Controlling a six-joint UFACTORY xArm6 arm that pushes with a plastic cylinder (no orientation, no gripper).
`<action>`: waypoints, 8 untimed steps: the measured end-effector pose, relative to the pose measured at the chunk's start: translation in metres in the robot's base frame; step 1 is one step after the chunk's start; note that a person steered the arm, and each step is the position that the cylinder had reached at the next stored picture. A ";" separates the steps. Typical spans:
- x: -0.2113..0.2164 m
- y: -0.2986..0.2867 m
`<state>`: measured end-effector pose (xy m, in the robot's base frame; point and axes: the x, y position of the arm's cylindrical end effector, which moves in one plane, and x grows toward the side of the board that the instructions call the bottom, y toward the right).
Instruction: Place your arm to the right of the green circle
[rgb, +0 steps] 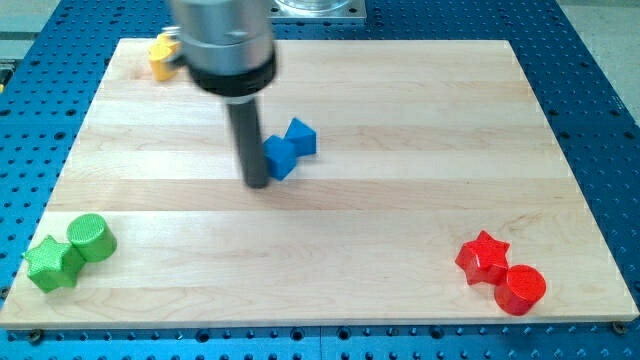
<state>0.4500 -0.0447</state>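
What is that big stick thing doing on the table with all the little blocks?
That stick is a robot arm's rod. My tip is touching the table near the middle, right against the left side of a blue block. It is meant to go just right of the green circle, which sits far off at the view's bottom left, touching a green star. A red star and red circle sit bottom right, and a yellow block peeks out top left.
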 end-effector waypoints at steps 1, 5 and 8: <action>-0.022 0.034; -0.010 0.025; -0.016 -0.069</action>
<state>0.4339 -0.1135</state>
